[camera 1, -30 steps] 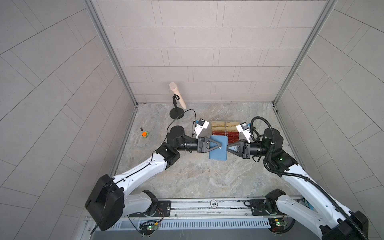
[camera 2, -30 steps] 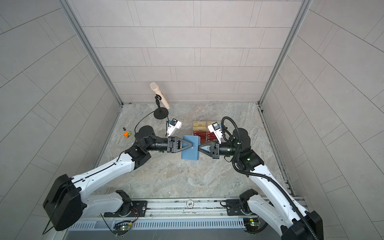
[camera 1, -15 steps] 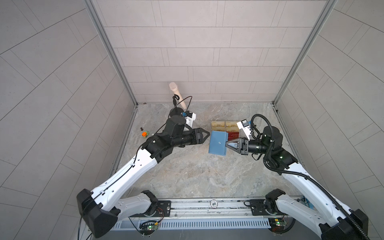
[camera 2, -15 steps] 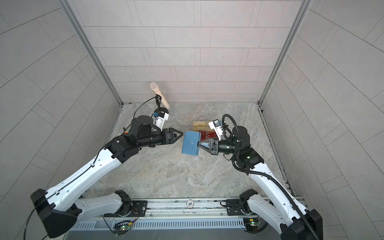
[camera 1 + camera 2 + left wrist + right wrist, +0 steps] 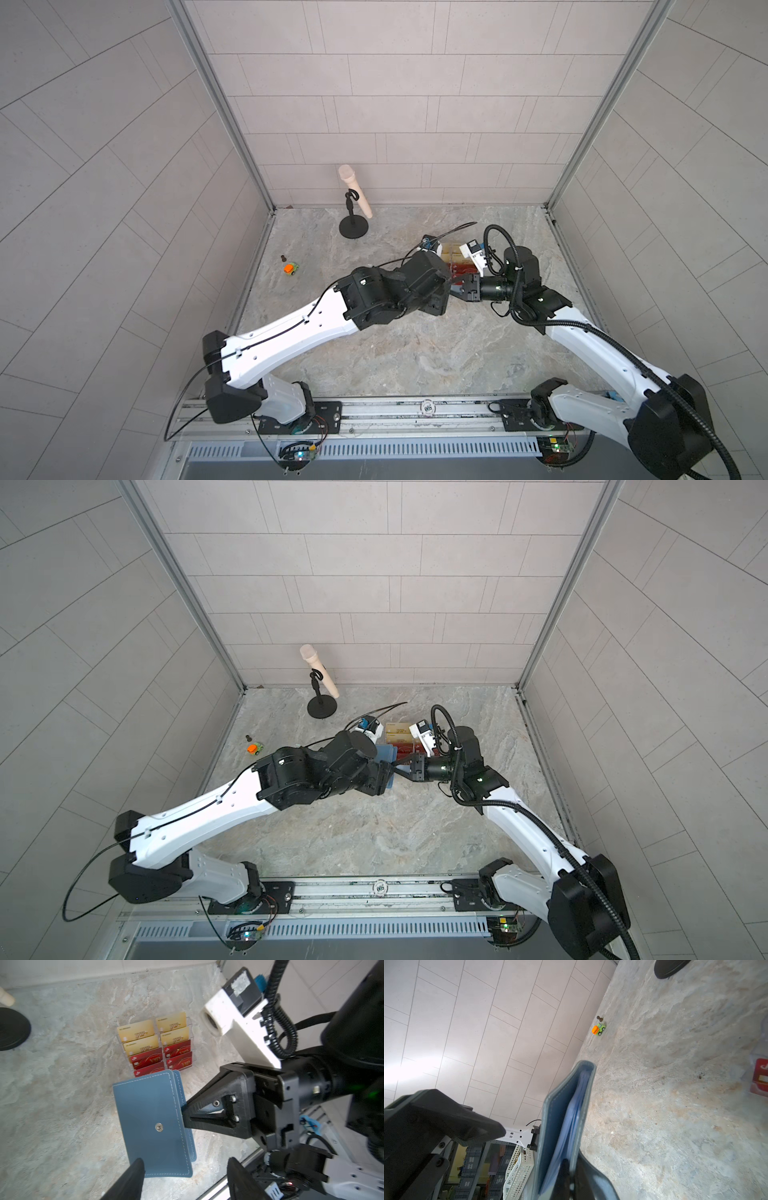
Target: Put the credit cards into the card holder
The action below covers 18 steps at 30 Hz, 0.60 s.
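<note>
In the left wrist view the blue wallet (image 5: 153, 1118) hangs just in front of the clear card stand (image 5: 191, 1043), with its far end overlapping the stand's front row. The right gripper (image 5: 185, 1109) is pressed together on the wallet's long open edge. The red cards (image 5: 178, 1057) all sit in the stand's front rows, with gold cards (image 5: 137, 1031) behind them. The left gripper (image 5: 185, 1178) is spread wide at the wallet's end farthest from the stand. One finger (image 5: 133, 1178) is at that corner, but I cannot tell whether it touches.

In the right wrist view the wallet is seen edge-on, its covers a little apart with the blue sleeves between them. The left gripper's finger stands beside it and apart.

In both top views the left arm hides most of the wallet. A toy truck (image 5: 292, 269) lies well away from the stand.

This looks like the opening step, with no card yet in the wallet. Next, the left gripper probably needs to close on one cover only and draw it away from the stand. That would spread the wallet and expose a sleeve before a red card is fetched.
</note>
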{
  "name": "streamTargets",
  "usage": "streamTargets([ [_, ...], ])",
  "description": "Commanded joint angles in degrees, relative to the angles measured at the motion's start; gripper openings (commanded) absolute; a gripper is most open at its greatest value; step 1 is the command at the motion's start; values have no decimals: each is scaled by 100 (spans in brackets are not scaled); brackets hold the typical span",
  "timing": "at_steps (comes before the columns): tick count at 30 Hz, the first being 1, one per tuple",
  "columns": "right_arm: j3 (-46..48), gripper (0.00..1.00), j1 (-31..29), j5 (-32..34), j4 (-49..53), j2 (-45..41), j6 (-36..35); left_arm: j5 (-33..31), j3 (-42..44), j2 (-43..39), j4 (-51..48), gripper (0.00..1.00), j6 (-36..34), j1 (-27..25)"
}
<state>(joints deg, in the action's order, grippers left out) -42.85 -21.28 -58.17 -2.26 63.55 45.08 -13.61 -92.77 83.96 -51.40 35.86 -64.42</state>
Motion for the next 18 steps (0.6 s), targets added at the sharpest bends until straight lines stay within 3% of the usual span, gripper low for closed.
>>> streamTargets([
  [1,-1,0,-68,-22,-194,-13,-168,-681,-329,341,-734,69,-172,-9],
  [10,11,0,-146,-71,-277,35,-140,-930,-825,912,-1077,70,-476,-7],
  [18,82,0,-158,-81,-275,-53,-168,-979,-874,1039,-1249,56,-458,47],
])
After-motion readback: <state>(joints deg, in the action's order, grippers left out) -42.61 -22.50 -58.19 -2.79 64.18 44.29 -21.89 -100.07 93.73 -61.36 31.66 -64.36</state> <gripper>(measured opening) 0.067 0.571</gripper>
